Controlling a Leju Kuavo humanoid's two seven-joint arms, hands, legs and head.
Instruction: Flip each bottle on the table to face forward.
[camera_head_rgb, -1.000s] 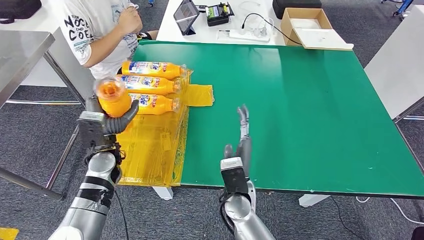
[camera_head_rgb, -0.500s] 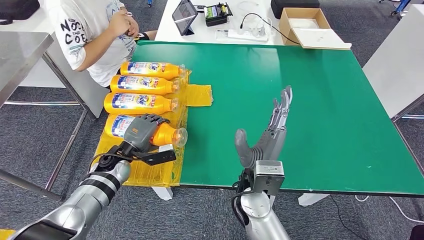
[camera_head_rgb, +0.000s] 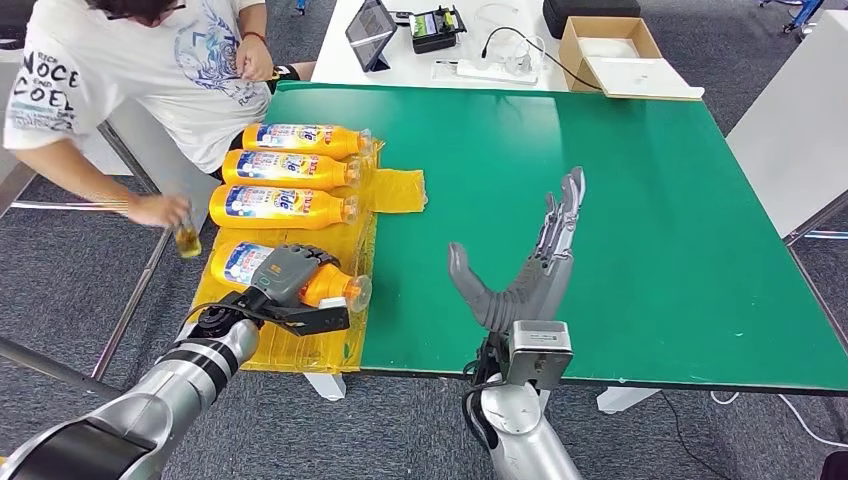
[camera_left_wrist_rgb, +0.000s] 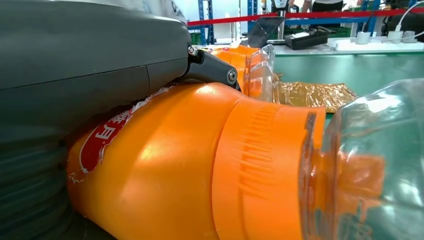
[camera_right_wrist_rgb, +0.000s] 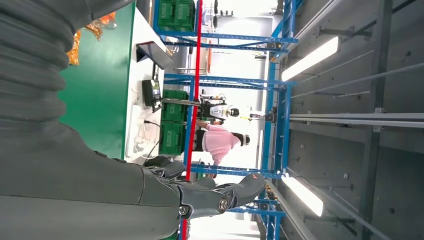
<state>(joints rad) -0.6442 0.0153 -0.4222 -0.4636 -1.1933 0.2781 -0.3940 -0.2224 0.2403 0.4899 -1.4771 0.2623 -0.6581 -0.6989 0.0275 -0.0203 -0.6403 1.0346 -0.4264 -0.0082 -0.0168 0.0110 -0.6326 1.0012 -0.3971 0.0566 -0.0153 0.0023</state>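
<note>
The right robot hand (camera_right_wrist_rgb: 150, 195) is held open beside the green table (camera_right_wrist_rgb: 95, 95), fingers extended.

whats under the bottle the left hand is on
A yellow plastic sheet lies under the bottle that the left hand grips, spread over the green table edge. The patch directly beneath the bottle and hand is covered, so anything there cannot be seen.

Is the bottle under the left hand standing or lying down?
Lying down. The bottle rests lengthwise on the yellow sheet, cap toward the green table, left hand gripping it.
</note>
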